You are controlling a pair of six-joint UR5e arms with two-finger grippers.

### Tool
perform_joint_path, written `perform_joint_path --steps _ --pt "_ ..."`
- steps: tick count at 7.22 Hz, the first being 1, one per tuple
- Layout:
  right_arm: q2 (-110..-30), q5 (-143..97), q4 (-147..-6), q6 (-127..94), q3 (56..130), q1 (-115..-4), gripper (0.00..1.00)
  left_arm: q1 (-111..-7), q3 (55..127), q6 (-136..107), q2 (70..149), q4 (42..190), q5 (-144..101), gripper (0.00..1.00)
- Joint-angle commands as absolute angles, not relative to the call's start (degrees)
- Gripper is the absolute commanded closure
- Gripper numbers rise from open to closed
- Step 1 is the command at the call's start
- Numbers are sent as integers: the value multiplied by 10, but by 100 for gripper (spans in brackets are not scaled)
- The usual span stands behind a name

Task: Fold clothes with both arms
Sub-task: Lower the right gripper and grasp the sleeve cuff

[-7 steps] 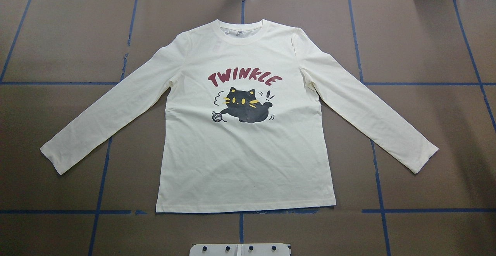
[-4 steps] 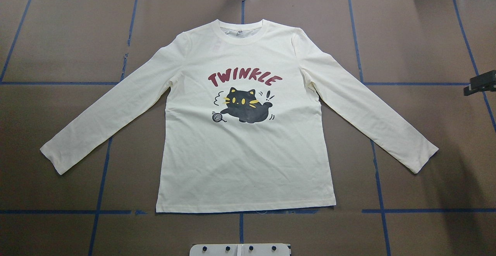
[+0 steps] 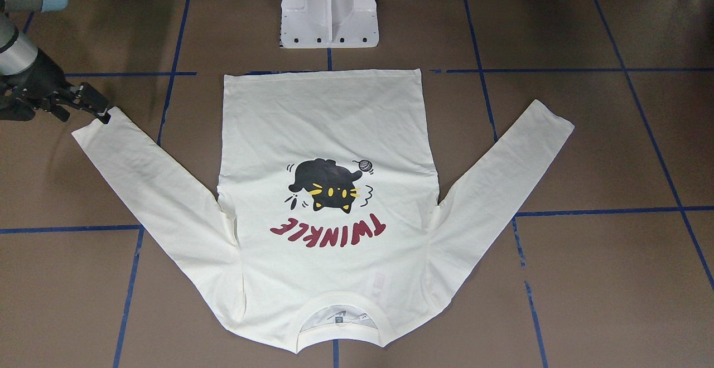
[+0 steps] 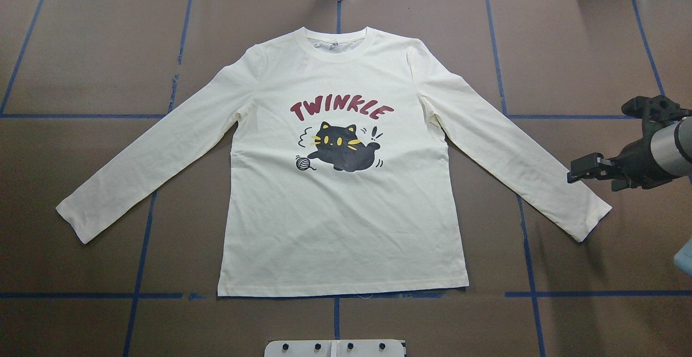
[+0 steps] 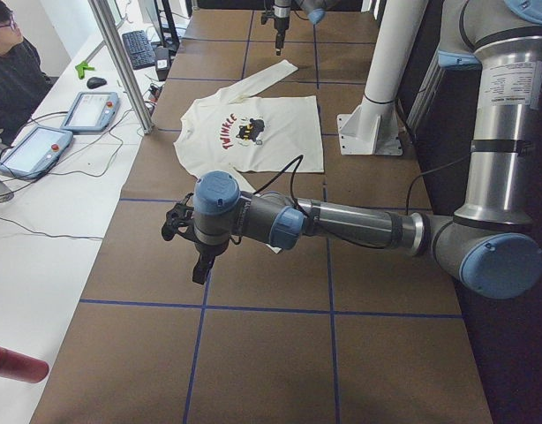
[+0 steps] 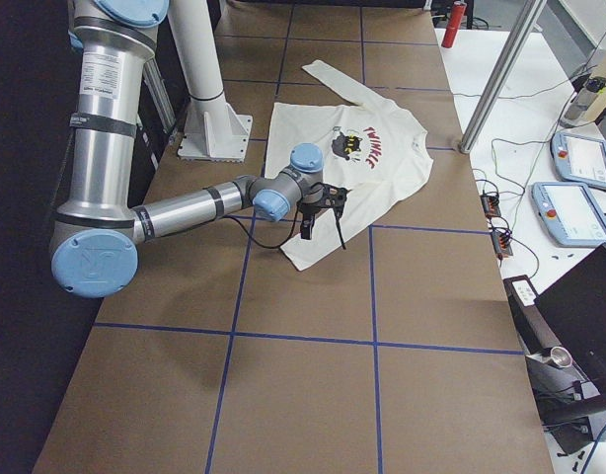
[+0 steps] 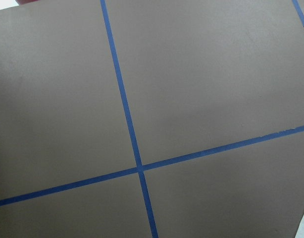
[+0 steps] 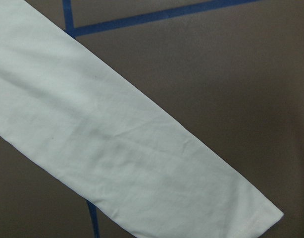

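Shirt (image 4: 346, 227) for folding lies flat and face up on the brown surface (image 4: 108, 48), with no fold yet made. In the overhead view its hem sits at 6 o'clock, nearest the robot's white pedestal (image 3: 329, 17), the cat print is mid-chest and the collar is at 12 o'clock. The sleeves splay toward 8 and 4 o'clock.

The right tool (image 4: 583, 169) hangs at 3 o'clock of the body, its tip over the upper edge of the right sleeve (image 4: 519, 162), just short of the cuff. It grips nothing, but whether its fingers are spread or pressed together cannot be told.

The left tool (image 5: 199, 263), seen only from the side camera, hovers over bare surface crossed by blue tape (image 7: 127, 114). Its state cannot be told either.

By the look of it the job is at its very start: sleeves and body are all yet to be folded, and the right cuff looks the likely first pick.

Beyond the collar, a person (image 5: 11, 71) sits at a white desk.
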State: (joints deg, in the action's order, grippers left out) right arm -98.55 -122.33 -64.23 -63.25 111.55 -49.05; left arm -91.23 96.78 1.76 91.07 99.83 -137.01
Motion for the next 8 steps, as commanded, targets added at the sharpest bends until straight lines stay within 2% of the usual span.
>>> perform_joint_path --steps 1,8 --pt "-986 -1208 -641 -643 1077 -461 0 -912 969 20 909 999 -1371 0" --pt "-987 -1194 -640 -640 1040 -433 0 -912 968 22 909 999 -1371 0"
